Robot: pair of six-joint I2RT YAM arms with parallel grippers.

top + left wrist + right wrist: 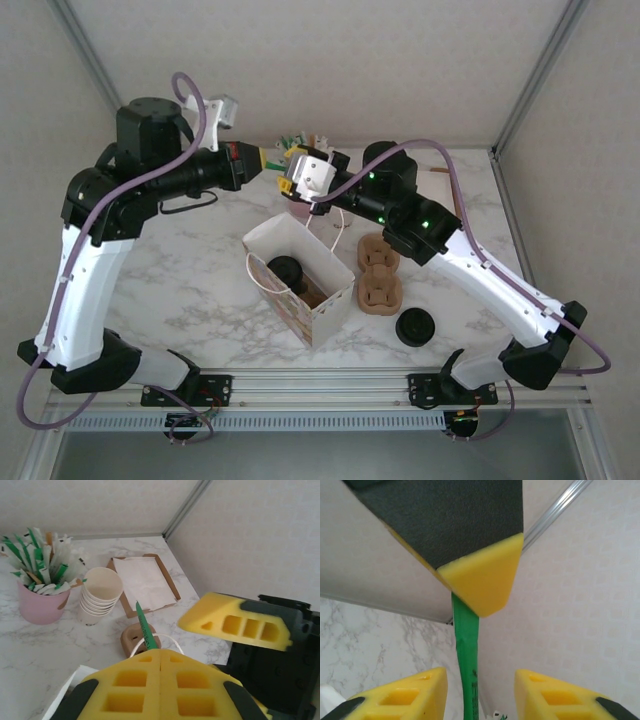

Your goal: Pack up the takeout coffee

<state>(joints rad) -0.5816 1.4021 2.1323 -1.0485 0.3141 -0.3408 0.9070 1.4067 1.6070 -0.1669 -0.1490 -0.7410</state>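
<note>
**Green stick at risk in the handover**

The green stick (467, 650) is clenched by the left fingers (130, 680). The right fingers (405, 700) stand apart on either side of it, not yet gripping. If it is let go early or pinched off-centre, it could bend or drop. The takeout coffee (285, 269) is seen inside the paper bag (330, 310) from above, while the gap beside the stick is seen from the right wrist.

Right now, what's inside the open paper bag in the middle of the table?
The takeout coffee sits inside the paper bag; its black lid shows, with something brown beside it. The bag's walls cover the cup's body and the bag's bottom.
</note>
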